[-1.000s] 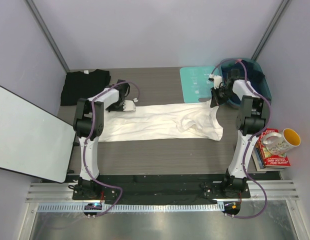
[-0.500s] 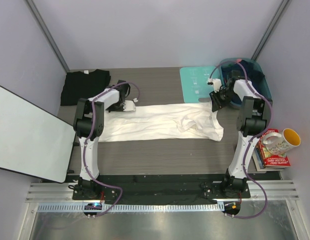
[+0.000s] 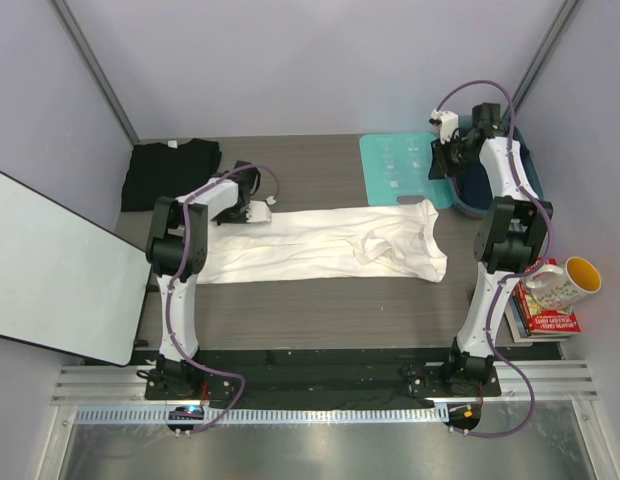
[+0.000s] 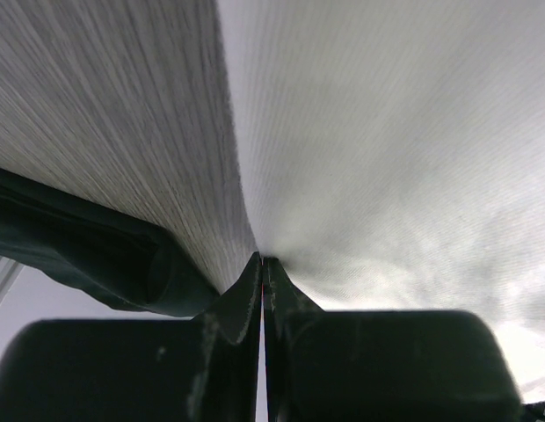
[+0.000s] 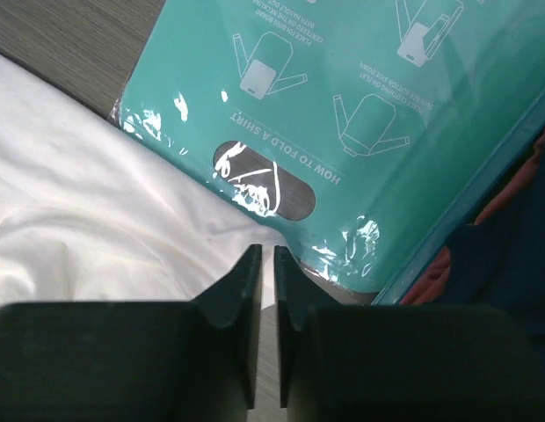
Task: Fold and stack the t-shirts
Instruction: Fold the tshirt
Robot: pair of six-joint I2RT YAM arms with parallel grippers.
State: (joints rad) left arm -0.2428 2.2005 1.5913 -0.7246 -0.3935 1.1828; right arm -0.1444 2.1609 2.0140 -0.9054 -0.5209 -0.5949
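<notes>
The white t-shirt (image 3: 320, 245) lies stretched in a long band across the table, bunched at its right end. My left gripper (image 3: 258, 211) is shut on its upper left edge; the left wrist view shows the jaws (image 4: 262, 259) pinched together on white cloth (image 4: 387, 132). My right gripper (image 3: 440, 163) hangs raised above the shirt's right corner and the teal board. Its jaws (image 5: 265, 255) stand a narrow gap apart with nothing between them, the white cloth (image 5: 97, 211) lying below. The black t-shirt (image 3: 170, 172) lies folded at the back left.
A teal folding board (image 3: 395, 168) printed with instructions (image 5: 343, 105) lies at the back right, beside a dark blue bin (image 3: 520, 170) holding clothes. A white panel (image 3: 50, 265) leans off the table's left side. Books and a mug (image 3: 560, 285) sit at the right edge.
My right gripper let go of the shirt's right corner, then rose and moved back over the teal board. The corner dropped flat. The left arm has not moved.
</notes>
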